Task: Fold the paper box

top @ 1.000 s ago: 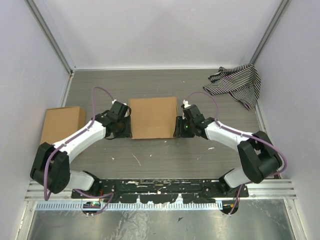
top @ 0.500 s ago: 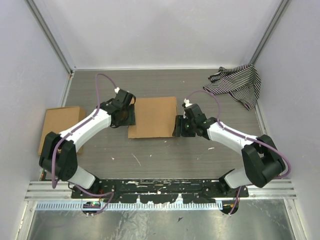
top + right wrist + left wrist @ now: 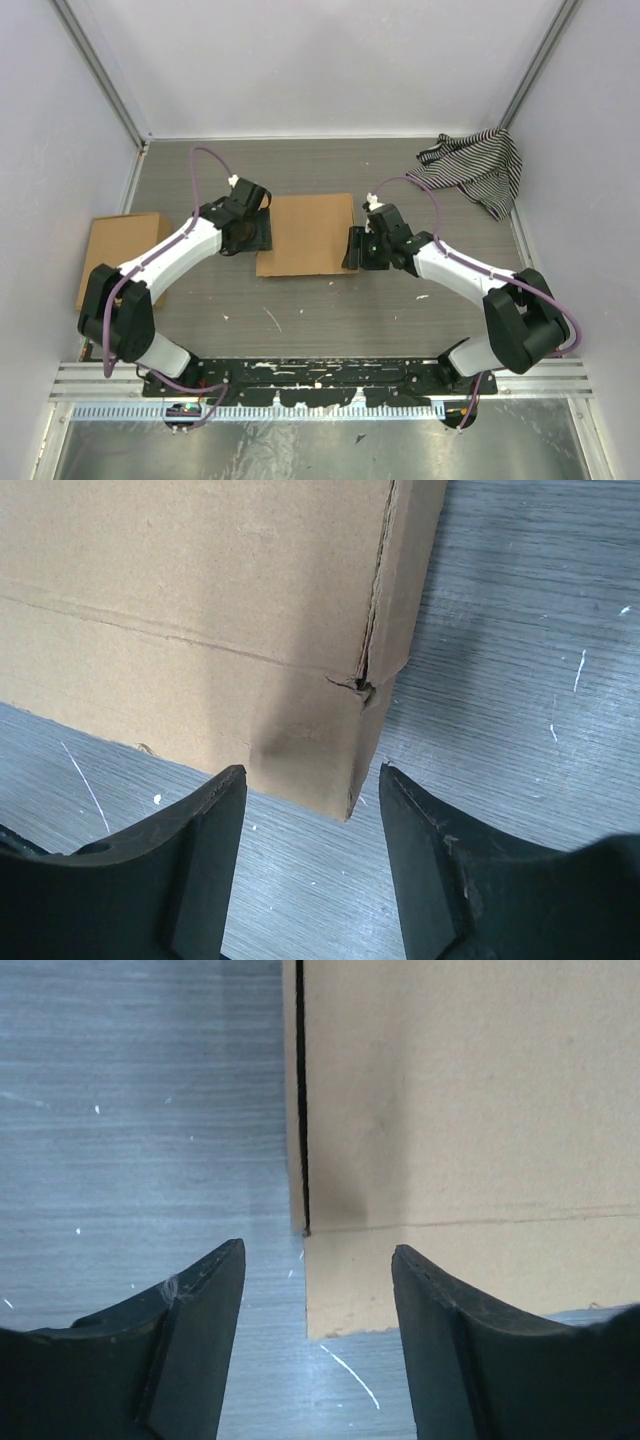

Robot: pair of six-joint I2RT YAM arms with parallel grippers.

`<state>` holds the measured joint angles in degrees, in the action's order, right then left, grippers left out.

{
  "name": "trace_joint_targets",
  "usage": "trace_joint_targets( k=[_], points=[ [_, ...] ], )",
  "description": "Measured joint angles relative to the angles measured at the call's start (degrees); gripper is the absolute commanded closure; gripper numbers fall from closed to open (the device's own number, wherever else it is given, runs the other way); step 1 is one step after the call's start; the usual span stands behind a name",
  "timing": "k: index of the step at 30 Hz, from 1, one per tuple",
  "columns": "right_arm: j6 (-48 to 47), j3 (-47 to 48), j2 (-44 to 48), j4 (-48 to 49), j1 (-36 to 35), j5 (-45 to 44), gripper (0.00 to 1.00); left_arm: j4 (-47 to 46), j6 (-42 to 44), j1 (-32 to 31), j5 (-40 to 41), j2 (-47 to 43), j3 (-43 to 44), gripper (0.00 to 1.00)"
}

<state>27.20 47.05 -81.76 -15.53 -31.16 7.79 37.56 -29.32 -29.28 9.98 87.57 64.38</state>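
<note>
The paper box [image 3: 305, 235] lies flat and closed-looking at mid table, plain brown cardboard. My left gripper [image 3: 260, 232] is at its left edge, open. In the left wrist view the box [image 3: 450, 1110] fills the upper right, and its near left corner lies on the table just ahead of the open left gripper [image 3: 318, 1250], untouched. My right gripper [image 3: 352, 249] sits at the box's right edge, open as well. In the right wrist view a creased corner of the box [image 3: 200, 590] points down between the spread fingers of the right gripper [image 3: 310, 770], with a gap on each side.
A narrower brown cardboard piece [image 3: 120, 255] lies against the left wall. A black-and-white striped cloth [image 3: 472, 165] is bunched at the back right corner. Grey walls close in the table on three sides, and the arm bases stand on the near rail [image 3: 320, 375].
Both grippers have opened wider. The left gripper has moved from the box's near left corner farther back along its left edge. The right gripper has shifted slightly toward the box.
</note>
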Motion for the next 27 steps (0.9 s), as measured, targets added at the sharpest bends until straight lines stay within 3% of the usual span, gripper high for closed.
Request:
trace_joint_targets(
  k=[5,20,27],
  points=[
    [0.02,0.07,-0.04,0.04,0.00,0.24,0.38,-0.46,-0.94,1.11,-0.85,-1.86,-2.60,0.29],
    [1.42,4.22,-4.11,2.91,0.98,-4.44,0.35,-6.91,-2.08,2.99,-4.83,5.60,-0.98,0.33],
    [0.26,9.05,-12.11,5.44,1.99,-5.14,0.35,-8.04,-2.54,3.13,-7.10,8.44,1.22,0.37]
  ],
)
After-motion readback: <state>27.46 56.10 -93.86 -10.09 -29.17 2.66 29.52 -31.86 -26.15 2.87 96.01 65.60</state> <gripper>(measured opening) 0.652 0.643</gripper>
